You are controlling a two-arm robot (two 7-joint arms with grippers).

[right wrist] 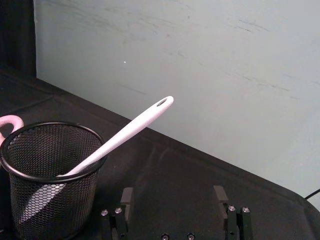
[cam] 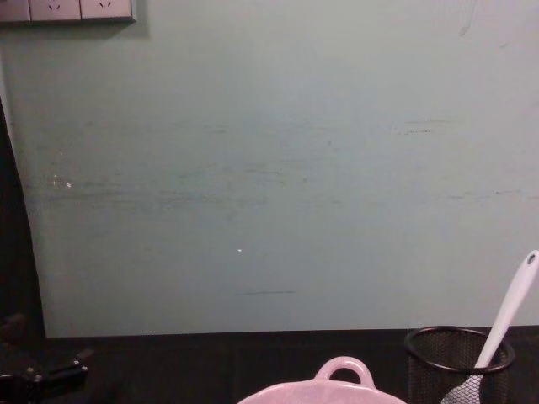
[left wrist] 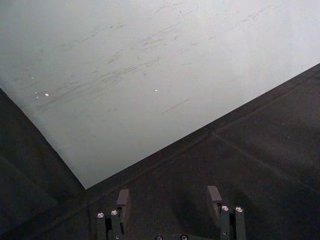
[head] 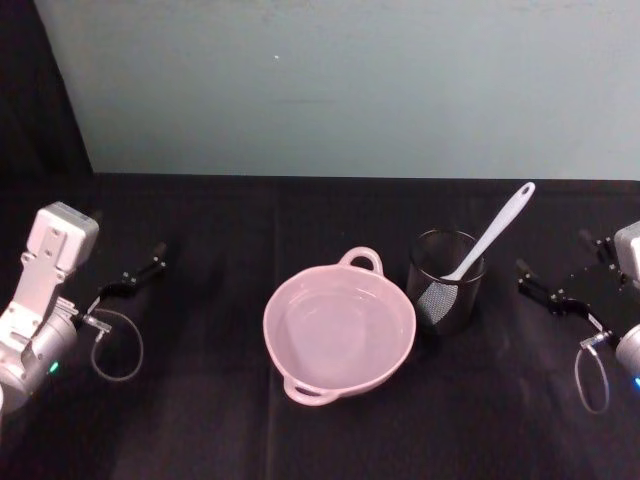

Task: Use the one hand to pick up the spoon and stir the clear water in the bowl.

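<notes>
**Spoon not yet picked up**

The spoon stands tilted in the mesh cup, just right of the bowl mid-surface. The right gripper, fingers spread, waits nearby; next it must close on the handle. The left gripper, also spread, idles.

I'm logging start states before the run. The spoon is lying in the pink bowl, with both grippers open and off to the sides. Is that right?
One thing is off: the spoon is not in the pink bowl. It stands head down in the black mesh cup beside the bowl, handle leaning out, as the head view shows. The left gripper and right gripper are open at the sides.
</notes>
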